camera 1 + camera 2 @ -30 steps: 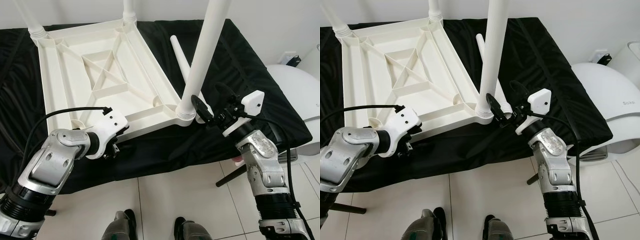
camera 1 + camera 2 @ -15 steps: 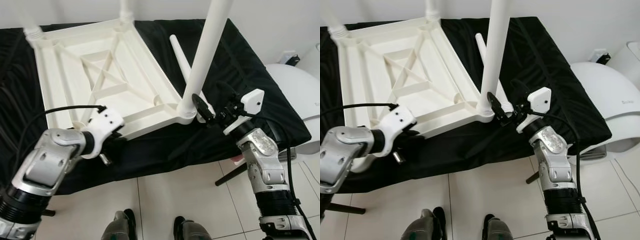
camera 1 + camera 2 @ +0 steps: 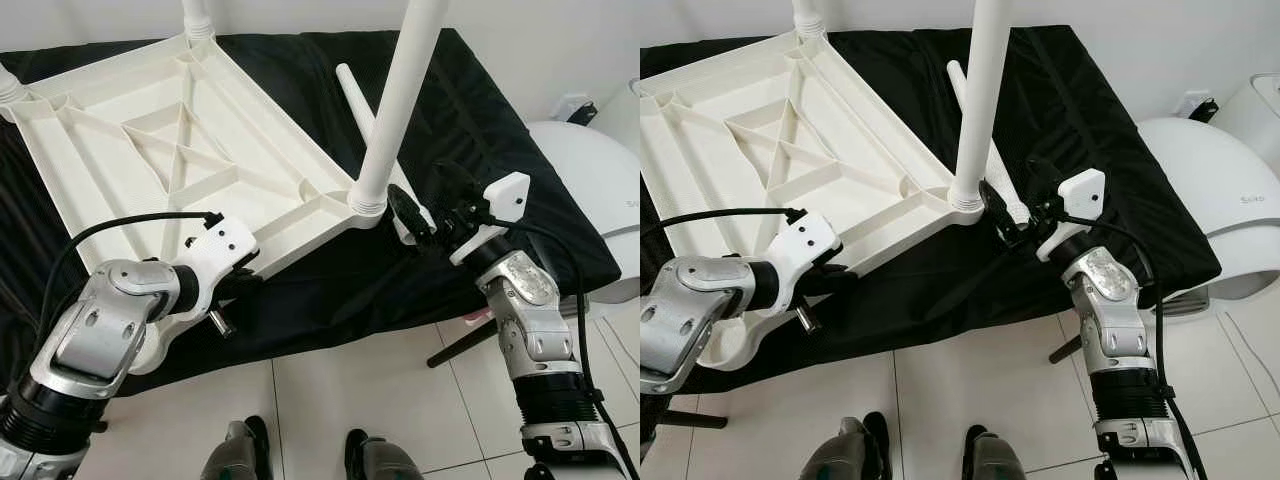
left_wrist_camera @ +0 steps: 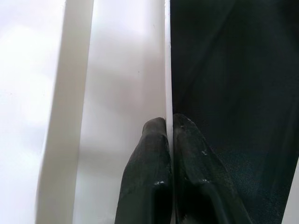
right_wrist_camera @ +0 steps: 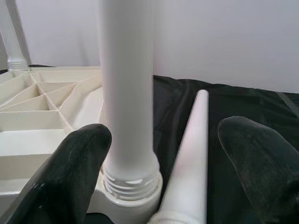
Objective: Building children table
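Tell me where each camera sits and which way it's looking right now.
Left and right eye views: on the head, looking down at the upturned white tabletop on black cloth; both arms and feet show.
Left wrist view: along the left pincer, shut on the tabletop's edge.
Right wrist view: along the open right pincer, facing the screwed-in leg and a loose leg.
Shared: both legs appear in the eye views.

Screwed-in leg (image 3: 400,100) cut off by the top edge, loose leg (image 3: 372,122) partly hidden behind it, tabletop (image 3: 150,150) cropped at left
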`<state>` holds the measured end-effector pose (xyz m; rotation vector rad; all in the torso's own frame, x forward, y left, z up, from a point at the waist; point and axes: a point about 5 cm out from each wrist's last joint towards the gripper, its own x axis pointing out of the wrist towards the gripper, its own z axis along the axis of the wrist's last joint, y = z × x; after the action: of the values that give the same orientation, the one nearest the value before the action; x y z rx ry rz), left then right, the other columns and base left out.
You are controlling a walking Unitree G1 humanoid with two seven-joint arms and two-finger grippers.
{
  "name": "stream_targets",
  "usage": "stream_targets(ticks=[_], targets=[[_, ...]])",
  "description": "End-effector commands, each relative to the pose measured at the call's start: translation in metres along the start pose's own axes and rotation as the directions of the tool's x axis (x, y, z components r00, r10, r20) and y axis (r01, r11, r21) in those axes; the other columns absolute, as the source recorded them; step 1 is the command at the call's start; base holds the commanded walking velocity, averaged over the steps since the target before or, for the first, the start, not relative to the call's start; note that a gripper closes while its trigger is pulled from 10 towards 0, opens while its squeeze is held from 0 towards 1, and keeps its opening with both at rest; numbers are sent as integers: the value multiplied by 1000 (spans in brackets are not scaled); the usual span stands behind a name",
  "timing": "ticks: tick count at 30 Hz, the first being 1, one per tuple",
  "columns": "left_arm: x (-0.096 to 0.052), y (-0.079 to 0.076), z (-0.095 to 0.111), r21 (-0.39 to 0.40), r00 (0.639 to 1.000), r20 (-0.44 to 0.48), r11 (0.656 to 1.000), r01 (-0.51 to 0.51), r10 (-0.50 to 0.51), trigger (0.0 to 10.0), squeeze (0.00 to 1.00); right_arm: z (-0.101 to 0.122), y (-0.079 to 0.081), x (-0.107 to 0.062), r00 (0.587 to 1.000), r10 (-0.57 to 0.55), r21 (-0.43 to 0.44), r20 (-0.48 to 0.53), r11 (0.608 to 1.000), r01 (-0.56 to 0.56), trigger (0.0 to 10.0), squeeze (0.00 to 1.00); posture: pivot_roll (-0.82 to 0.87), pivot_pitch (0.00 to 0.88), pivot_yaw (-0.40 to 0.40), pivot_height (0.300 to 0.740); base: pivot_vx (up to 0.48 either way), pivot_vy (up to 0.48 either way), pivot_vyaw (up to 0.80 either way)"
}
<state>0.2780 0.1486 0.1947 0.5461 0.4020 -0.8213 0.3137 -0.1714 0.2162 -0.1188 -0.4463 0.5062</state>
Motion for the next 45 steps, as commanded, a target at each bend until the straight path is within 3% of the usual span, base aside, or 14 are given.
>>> stream_targets(ticks=[1,3,4,6,14,17,19,21,24,27,30,38,42,45], targets=[[-1,5,-5,-5,993,-31,994,-111,111,10000,0,2,-5,-5,998,-61,14,5,998,61,10000,0,-4,227,-19,740,0,0,0],[-1,5,-5,-5,993,-31,994,-111,111,10000,0,2,-5,-5,998,-61,14,5,998,61,10000,0,-4,227,-19,740,0,0,0],[-2,4,-5,-3,993,-29,993,-114,114,10000,0,3,-11,-10,981,-193,-3,3,981,193,10000,0,-5,228,-22,740,0,0,0],[-3,5,-4,-1,992,-29,992,-124,124,10000,0,4,-12,-13,962,-273,-3,13,962,273,10000,0,-5,227,-21,740,0,0,0],[-3,4,1,-18,990,-16,990,-141,141,10000,0,1,-8,-12,943,-334,-5,5,943,334,10000,0,-10,227,-14,740,0,0,0],[-3,14,2,-65,972,-22,970,-234,233,10000,0,1,-3,-9,939,-343,23,9,939,343,10000,0,-5,228,-14,740,0,0,0],[-3,14,2,-65,972,-22,970,-234,233,10000,0,1,-3,-9,939,-343,23,9,939,343,10000,0,-5,228,-14,740,0,0,0],[-4,24,2,-142,946,-29,935,-324,324,10000,0,2,0,-7,936,-353,34,10,935,352,10000,0,-3,229,-16,740,0,0,0],[-5,28,3,-172,933,-32,918,-358,358,10000,0,2,0,-7,933,-360,36,9,932,360,10000,0,-3,229,-16,740,0,0,0],[-1,38,1,-254,884,-66,849,-463,463,10000,0,4,1,-4,928,-373,35,12,927,372,10000,0,-5,234,-14,740,0,0,0],[4,39,-2,-274,866,-92,823,-497,492,10000,0,5,1,-4,925,-380,33,15,925,379,10000,0,-7,238,-11,740,0,0,0],[19,42,-6,-300,841,-141,788,-538,522,10000,0,7,1,-4,921,-390,31,19,921,390,10000,0,-9,245,-2,740,0,0,0],[35,45,-7,-329,828,-163,762,-558,536,10000,0,7,3,-4,917,-398,33,18,917,397,10000,0,-9,248,8,740,0,0,0],[40,47,-7,-324,826,-163,762,-561,539,10000,0,7,4,-4,917,-399,33,17,916,399,10000,0,-11,248,10,740,0,0,0]])
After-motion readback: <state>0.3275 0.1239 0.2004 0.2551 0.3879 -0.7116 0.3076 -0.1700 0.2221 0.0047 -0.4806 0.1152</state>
